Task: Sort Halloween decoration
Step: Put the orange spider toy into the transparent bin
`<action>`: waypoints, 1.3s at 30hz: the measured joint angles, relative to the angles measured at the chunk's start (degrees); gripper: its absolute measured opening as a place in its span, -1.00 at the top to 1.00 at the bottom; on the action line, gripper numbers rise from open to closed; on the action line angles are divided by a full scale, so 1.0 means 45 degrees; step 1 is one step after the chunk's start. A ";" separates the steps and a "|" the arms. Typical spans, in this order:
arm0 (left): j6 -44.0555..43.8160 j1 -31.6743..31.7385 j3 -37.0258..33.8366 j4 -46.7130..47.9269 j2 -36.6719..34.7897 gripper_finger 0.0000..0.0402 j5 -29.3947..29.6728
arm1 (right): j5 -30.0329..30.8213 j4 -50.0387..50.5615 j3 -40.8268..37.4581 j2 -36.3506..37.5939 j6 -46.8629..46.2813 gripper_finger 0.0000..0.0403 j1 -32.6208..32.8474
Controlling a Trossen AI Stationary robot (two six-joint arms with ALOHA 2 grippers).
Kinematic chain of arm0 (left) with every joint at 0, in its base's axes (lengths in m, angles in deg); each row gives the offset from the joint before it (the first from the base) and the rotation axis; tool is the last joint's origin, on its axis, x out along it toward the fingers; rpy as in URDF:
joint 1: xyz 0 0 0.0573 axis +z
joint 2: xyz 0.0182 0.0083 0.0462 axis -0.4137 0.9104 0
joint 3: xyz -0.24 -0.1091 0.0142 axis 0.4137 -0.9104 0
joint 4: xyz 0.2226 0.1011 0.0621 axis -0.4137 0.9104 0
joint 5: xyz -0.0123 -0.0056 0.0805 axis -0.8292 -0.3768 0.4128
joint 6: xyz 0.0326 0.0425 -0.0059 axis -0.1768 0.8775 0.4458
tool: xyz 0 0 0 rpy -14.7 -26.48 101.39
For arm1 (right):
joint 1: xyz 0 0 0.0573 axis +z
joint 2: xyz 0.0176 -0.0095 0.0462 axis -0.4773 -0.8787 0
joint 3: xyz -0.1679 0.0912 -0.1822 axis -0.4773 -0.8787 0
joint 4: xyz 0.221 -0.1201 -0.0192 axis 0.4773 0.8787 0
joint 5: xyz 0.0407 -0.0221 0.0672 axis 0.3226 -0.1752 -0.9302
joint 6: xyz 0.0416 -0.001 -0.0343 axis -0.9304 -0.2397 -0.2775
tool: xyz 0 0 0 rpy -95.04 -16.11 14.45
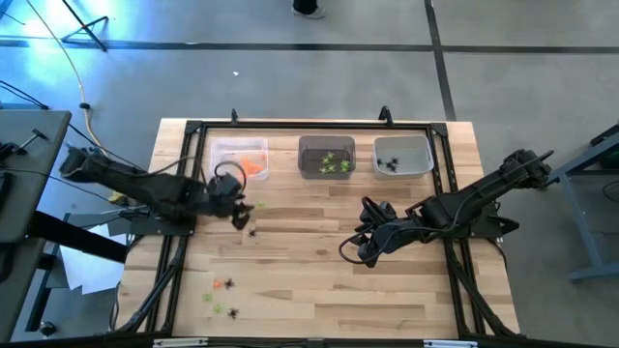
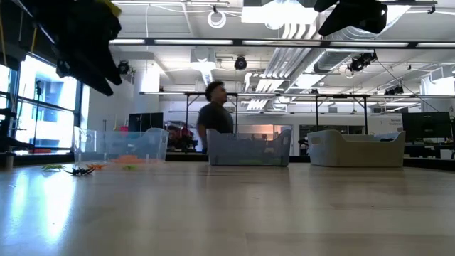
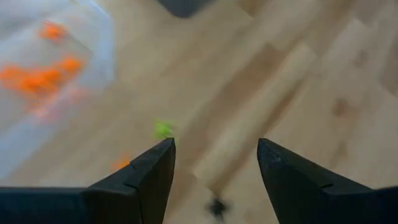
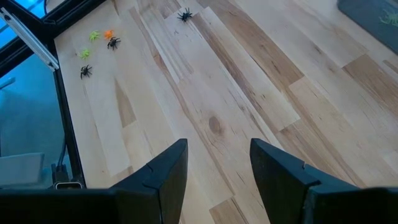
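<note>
- Three translucent bins line the far edge of my wooden table [image 1: 319,242] in the high view: the left bin [image 1: 239,158] holds orange trinkets [image 1: 253,166], the middle bin [image 1: 326,157] lime-green ones [image 1: 334,163], the right bin [image 1: 403,156] black spiders [image 1: 390,164]. My left gripper [image 1: 239,214] sits just in front of the left bin, with a black spider [image 1: 252,231] and a green trinket [image 1: 259,204] on the wood beside it. My right gripper [image 1: 368,246] waits over the middle of the table. A small loose cluster [image 1: 222,295] of orange, green and black pieces lies near the front-left corner.
- In the low view I see the three bins in a row, a few trinkets [image 2: 82,169] on the wood before the left one, and a person [image 2: 215,117] in the room behind.
- My left wrist view shows the fingers [image 3: 152,177] spread apart with nothing between them, above bare wood; a green piece [image 3: 163,129], an orange piece [image 3: 121,163] and a dark spider [image 3: 216,207] lie close by, blurred.
- My right wrist view shows its fingers [image 4: 165,168] apart and empty, the cluster [image 4: 96,50] and a lone spider [image 4: 185,15] well ahead.
</note>
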 joint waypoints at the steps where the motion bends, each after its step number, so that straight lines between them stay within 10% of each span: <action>1: -0.0431 -0.0533 0.0000 -0.0002 0.0173 -0.07 0.0155 | 0.0000 -0.0011 0.0000 0.0004 0.0001 0.15 0.0003; 11: -0.4007 -0.2704 0.0000 0.1947 0.2978 -0.08 0.2191 | 0.0000 -0.0006 0.0000 0.0000 -0.0001 0.15 0.0001; 39: -0.0963 0.1887 -0.1514 -0.1805 0.6554 -0.08 0.0585 | 0.0000 -0.0004 0.0000 0.0003 -0.0003 0.15 0.0000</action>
